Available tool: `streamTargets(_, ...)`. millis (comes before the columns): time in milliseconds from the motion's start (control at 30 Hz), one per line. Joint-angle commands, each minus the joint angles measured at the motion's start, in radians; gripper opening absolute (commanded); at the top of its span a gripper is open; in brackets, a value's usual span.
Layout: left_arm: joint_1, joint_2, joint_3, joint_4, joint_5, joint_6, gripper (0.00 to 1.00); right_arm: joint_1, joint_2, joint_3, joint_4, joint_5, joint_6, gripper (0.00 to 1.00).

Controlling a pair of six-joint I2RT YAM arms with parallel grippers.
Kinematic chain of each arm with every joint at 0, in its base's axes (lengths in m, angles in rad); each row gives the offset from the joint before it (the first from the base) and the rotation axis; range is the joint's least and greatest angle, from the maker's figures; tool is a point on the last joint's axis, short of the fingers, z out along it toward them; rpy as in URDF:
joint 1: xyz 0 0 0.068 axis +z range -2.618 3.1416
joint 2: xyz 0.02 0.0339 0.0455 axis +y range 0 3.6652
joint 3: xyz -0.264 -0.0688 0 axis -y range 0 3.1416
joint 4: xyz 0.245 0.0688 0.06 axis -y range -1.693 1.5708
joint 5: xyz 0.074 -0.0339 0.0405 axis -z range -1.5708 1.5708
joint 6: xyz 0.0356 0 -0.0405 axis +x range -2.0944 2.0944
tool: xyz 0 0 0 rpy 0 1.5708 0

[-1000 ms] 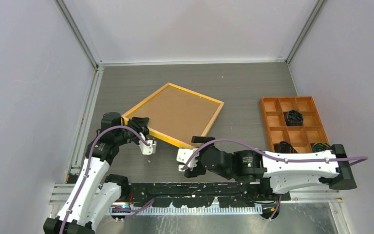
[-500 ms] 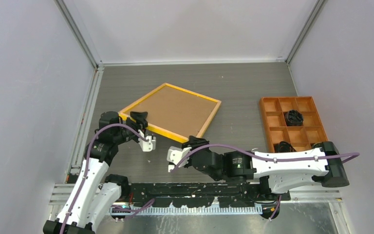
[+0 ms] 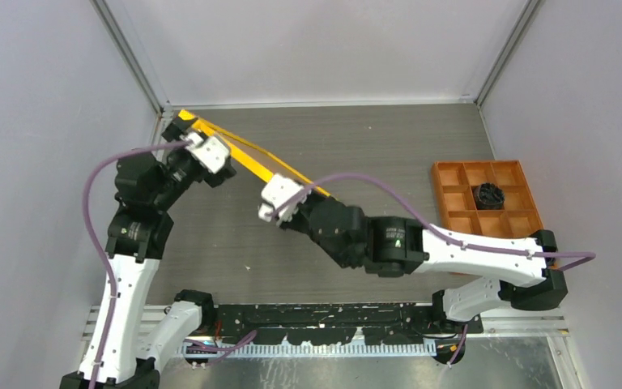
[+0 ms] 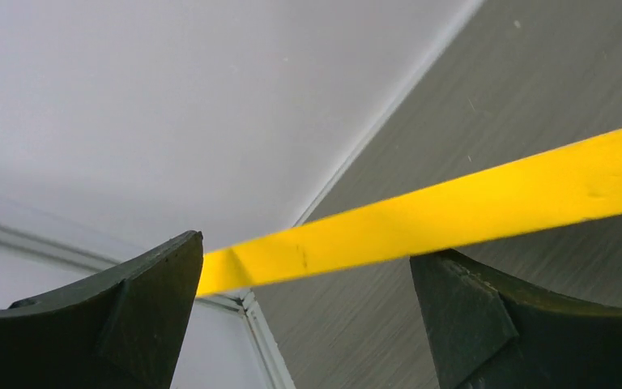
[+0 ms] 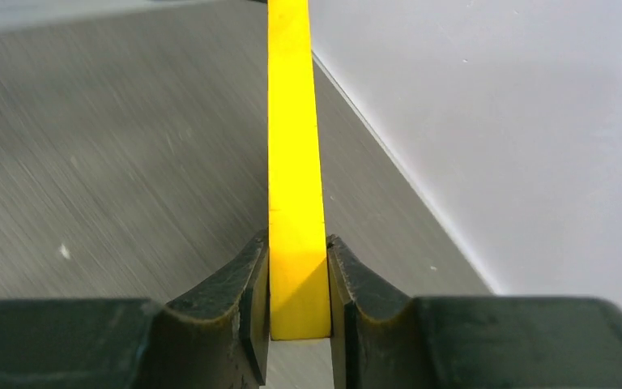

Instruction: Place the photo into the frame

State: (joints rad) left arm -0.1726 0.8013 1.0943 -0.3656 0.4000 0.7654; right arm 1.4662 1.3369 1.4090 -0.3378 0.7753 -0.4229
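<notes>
Top external view: my right claw (image 3: 279,201) pinches the yellow frame (image 3: 251,166), tipped on edge well left of the orange tray (image 3: 437,194). My left claw (image 3: 213,156) gapes around its rail, gripping nothing. I judge this the flipping step: next I lay the frame flat. No photo visible.

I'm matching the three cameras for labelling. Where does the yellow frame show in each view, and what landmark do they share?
Top external: the frame is seen edge-on, a yellow strip running diagonally from far left toward centre.
Left wrist: a yellow bar crossing between the left gripper's open fingers.
Right wrist: an upright yellow edge at centre, clamped by the right gripper.
Shared landmark: the grey table meeting the white wall.
</notes>
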Motion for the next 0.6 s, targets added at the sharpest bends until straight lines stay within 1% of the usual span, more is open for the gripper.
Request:
streamTargets(0, 0.008, 0.003, 0.182, 0.106, -0.137, -0.371, 1.00, -0.118, 0.022, 0.201, -0.051, -0.131, 0.300, 0.01)
streamTargets(67, 0.008, 0.019, 0.241, 0.057, -0.146, -0.410, 1.00, -0.216, 0.009, 0.232, -0.068, -0.246, 0.432, 0.01)
streamTargets(167, 0.008, 0.078, 0.344, -0.116, -0.132, -0.444, 1.00, -0.381, -0.025, 0.221, -0.081, -0.400, 0.623, 0.01)
streamTargets(233, 0.008, 0.108, 0.378, -0.206, -0.114, -0.455, 1.00, -0.494, -0.039, 0.199, -0.103, -0.462, 0.723, 0.01)
streamTargets(367, 0.008, 0.139, 0.392, -0.272, -0.076, -0.476, 1.00, -0.678, -0.055, 0.173, -0.134, -0.580, 0.850, 0.01)
streamTargets(400, 0.009, 0.153, 0.397, -0.285, -0.070, -0.479, 1.00, -0.729, -0.053, 0.180, -0.147, -0.632, 0.886, 0.01)
streamTargets(567, 0.017, 0.221, 0.415, -0.359, -0.080, -0.476, 1.00, -0.975, -0.012, 0.243, -0.238, -0.797, 1.065, 0.01)
